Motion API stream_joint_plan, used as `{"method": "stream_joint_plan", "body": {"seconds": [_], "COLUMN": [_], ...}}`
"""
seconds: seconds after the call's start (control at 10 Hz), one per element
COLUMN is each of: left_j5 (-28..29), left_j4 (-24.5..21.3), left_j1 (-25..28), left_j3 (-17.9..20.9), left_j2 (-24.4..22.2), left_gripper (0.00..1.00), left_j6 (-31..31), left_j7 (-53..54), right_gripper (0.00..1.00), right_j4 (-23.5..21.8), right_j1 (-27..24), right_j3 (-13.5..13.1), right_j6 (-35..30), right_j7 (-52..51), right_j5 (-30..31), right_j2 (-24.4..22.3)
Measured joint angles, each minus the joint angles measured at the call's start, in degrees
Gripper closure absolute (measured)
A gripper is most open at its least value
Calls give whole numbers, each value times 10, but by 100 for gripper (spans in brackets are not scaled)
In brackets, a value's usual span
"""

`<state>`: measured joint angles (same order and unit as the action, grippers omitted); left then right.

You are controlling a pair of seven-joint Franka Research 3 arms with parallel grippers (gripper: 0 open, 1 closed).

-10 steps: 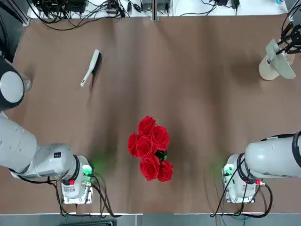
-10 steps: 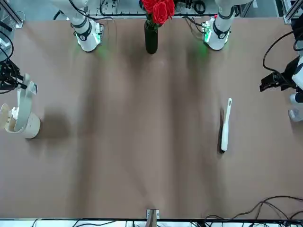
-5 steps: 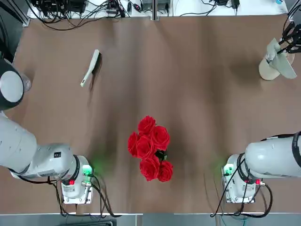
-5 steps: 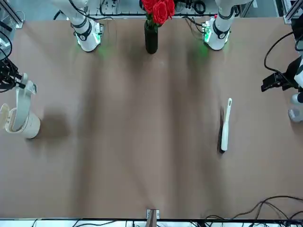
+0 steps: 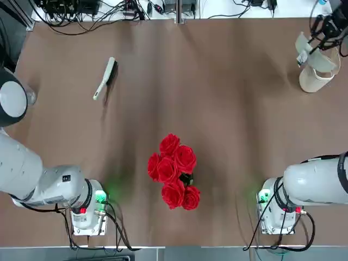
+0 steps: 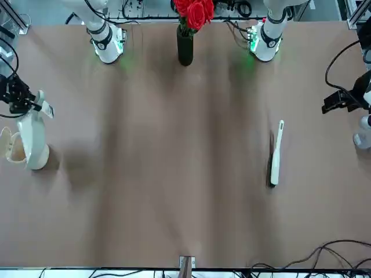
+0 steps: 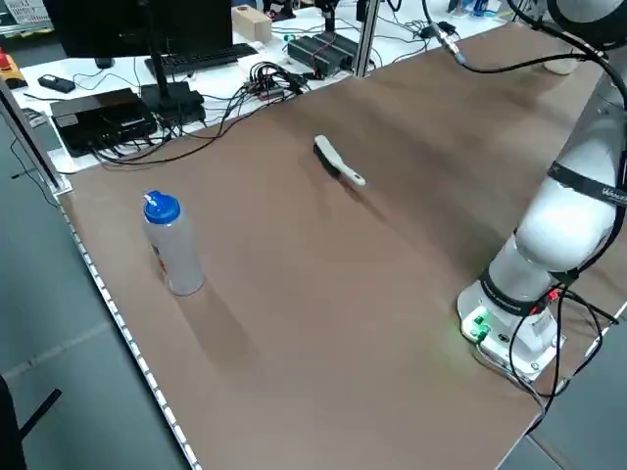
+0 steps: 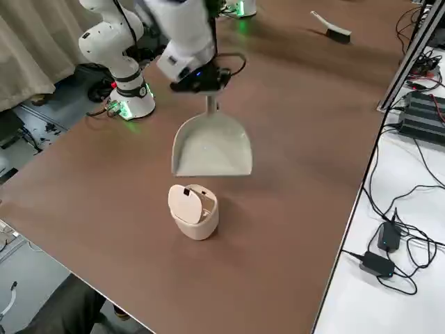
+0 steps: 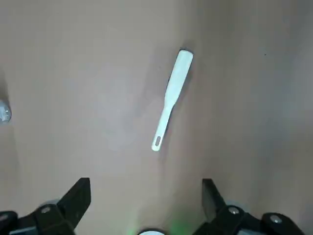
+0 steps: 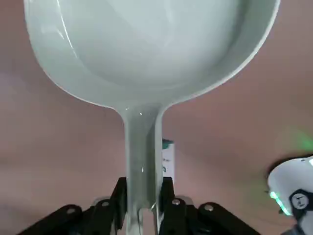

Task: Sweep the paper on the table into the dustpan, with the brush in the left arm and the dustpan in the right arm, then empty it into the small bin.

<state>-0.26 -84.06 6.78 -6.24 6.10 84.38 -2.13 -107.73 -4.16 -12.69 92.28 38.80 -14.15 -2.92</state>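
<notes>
The dustpan (image 10: 146, 54) is in our right end effector (image 10: 145, 183), which is shut on its handle and holds it above the bench (image 5: 217, 119), close by the small bin (image 8: 198, 223); we cannot tell whether pan and bin touch. The bin stands upright, its lid (image 8: 185, 204) tilted and part of its opening showing. We cannot make out the paper. One vase (image 6: 185, 49) with six red roses (image 5: 168, 169) stands between our arm bases, and one blue-capped bottle (image 7: 174, 245) stands on our left side of the bench. Cables (image 7: 265, 80) tangle along the far edge. A person's trouser leg (image 8: 69, 306) shows beside the bench. Our left end effector (image 9: 146, 182) hangs above the bench, wide and holding nothing, with the brush (image 5: 103, 85) lying on the surface, well apart from the bin. We count one dustpan, one brush and one bin.
</notes>
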Motion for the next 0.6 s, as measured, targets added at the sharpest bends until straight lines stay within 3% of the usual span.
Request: {"method": "stream_joint_plan", "body": {"seconds": [0.2,0.3,0.6], "left_j5": [0,0,0], "left_j4": [0,0,0], "left_j1": [0,0,0], "left_j3": [0,0,0], "left_j2": [0,1,2], "left_gripper": [0,0,0], "left_j6": [0,0,7], "left_j7": [0,0,0], "right_gripper": [67,67,67], "right_j4": [29,40,58], "right_j1": [14,35,111], "right_j3": [101,130,141], "right_j6": [-15,-24,-38], "right_j7": [-11,-38,-248], "right_j5": [68,101,160], "right_j2": [1,7,34]}}
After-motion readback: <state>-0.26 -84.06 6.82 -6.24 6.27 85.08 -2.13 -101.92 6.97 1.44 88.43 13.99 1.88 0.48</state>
